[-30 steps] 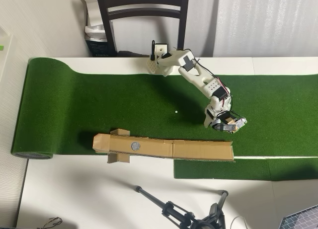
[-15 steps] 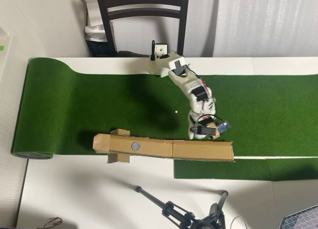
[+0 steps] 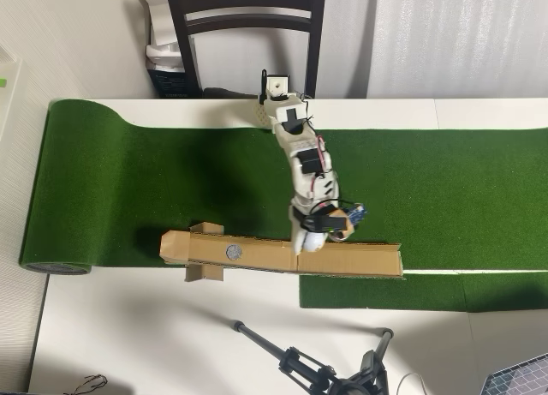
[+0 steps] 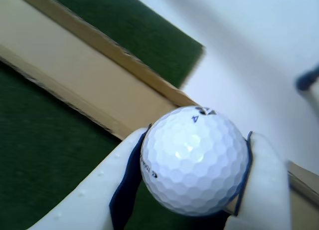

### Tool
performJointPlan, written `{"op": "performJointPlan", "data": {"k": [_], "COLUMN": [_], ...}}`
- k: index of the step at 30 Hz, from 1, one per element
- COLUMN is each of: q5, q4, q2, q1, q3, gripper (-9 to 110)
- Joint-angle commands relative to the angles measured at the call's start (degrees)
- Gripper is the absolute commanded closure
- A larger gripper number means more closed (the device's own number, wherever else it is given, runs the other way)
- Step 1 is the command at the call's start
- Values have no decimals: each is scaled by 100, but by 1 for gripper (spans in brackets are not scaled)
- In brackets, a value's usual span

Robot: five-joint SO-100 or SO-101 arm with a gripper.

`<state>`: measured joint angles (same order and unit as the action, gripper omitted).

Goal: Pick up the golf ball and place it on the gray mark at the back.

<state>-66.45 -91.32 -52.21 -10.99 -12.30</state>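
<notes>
— Wrist view first: what's the pincer (image 4: 194, 190) doing?
— Clenched on the golf ball (image 4: 193, 160), one white finger pressed to each side, dark pads against the dimples.
— And underneath it?
— The long cardboard channel (image 4: 75, 75), with green turf (image 4: 40, 160) beside it.
— Does the overhead view agree?
— Yes; the arm (image 3: 301, 155) reaches across the turf (image 3: 128, 181) to the channel (image 3: 342, 260). The gray mark (image 3: 232, 251) sits on that cardboard, well to the left of the pincer (image 3: 313, 234).
</notes>
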Motion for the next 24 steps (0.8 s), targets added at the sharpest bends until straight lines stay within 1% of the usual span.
{"op": "performJointPlan", "data": {"k": [1, 6, 11, 21, 24], "q5": [387, 589, 527, 501, 492], "q4": [-44, -88, -492, -501, -536], "q2": [-264, -264, -211, -167, -158], "q1": [404, 738, 1143, 1846, 1916], "q3": [571, 545, 519, 501, 413], "gripper": [78, 78, 78, 78, 78]}}
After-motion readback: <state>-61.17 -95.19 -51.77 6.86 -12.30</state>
